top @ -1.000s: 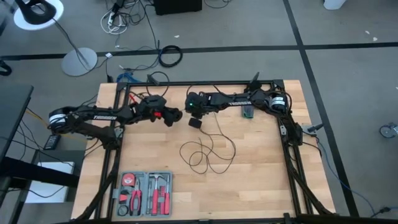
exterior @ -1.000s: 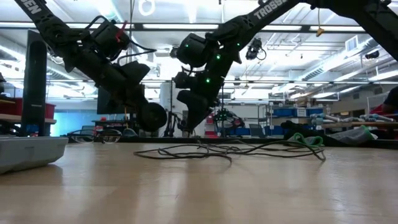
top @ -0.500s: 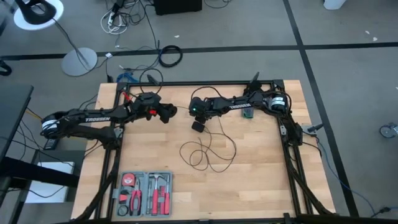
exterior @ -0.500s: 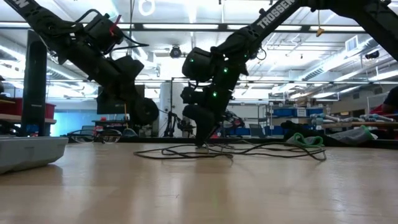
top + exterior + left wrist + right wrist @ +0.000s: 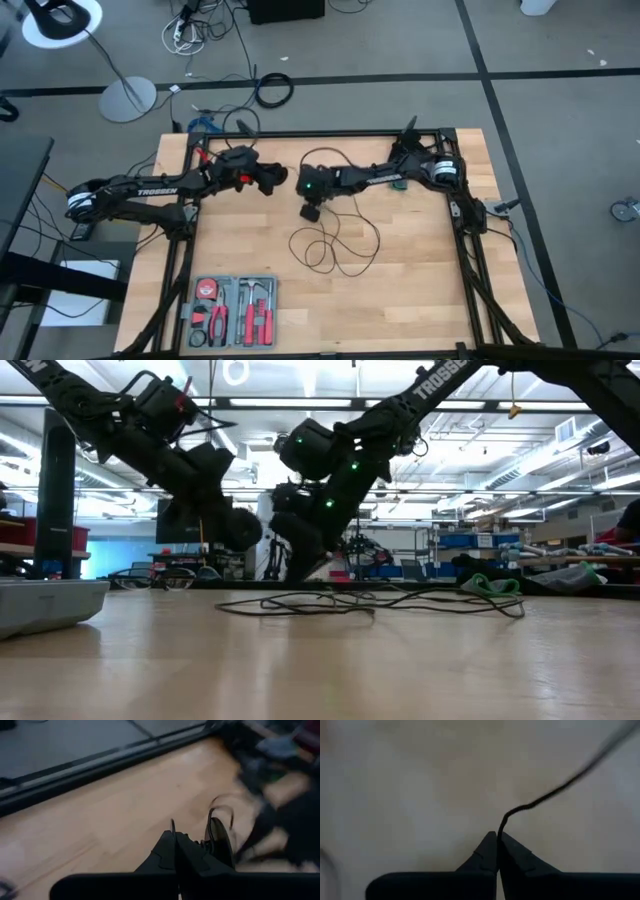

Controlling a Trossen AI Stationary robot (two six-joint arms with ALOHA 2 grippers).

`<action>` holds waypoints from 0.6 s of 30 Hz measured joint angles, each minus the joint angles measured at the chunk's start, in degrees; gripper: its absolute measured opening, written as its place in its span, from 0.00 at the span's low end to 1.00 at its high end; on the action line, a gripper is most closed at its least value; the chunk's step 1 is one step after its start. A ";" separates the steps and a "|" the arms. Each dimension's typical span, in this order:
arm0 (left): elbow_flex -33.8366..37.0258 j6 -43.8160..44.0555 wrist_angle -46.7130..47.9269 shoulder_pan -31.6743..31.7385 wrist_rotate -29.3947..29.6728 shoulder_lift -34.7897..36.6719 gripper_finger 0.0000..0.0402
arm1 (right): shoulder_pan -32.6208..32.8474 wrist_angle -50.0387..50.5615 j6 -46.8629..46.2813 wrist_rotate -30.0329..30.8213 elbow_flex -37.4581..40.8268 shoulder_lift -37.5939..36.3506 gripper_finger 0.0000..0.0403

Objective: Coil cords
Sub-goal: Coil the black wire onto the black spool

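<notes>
My right gripper (image 5: 496,836) has clamped shut on the cord (image 5: 555,792) since a second ago, when its fingers stood apart, and has shifted toward the table's (image 5: 420,300) middle. My left gripper (image 5: 174,837) stays clenched on the same cord near the puck (image 5: 220,842). The remaining loops (image 5: 335,248) lie on the wood nearby.

table (image 5: 420,280): pale smooth wood | cord (image 5: 335,245): thin matt black | arms: dark matt
</notes>
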State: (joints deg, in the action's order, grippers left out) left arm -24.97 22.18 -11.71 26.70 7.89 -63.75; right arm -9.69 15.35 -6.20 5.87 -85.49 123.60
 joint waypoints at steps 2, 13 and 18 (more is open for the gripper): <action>0.00 0.56 -2.49 0.00 -2.33 0.00 0.00 | 0.96 -0.75 -0.23 -0.05 0.13 0.75 0.01; -0.04 2.19 -5.91 -0.07 -8.71 -0.02 0.00 | -0.86 -1.30 -3.84 -5.75 0.07 1.52 0.00; -0.04 2.51 -10.19 -0.02 -8.56 -0.02 0.00 | 0.53 -3.01 -4.25 -8.05 0.04 1.83 0.00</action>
State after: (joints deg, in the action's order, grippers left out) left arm -25.02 24.69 -21.90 26.68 -0.68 -63.77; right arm -9.16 12.34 -10.45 -2.18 -85.45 125.43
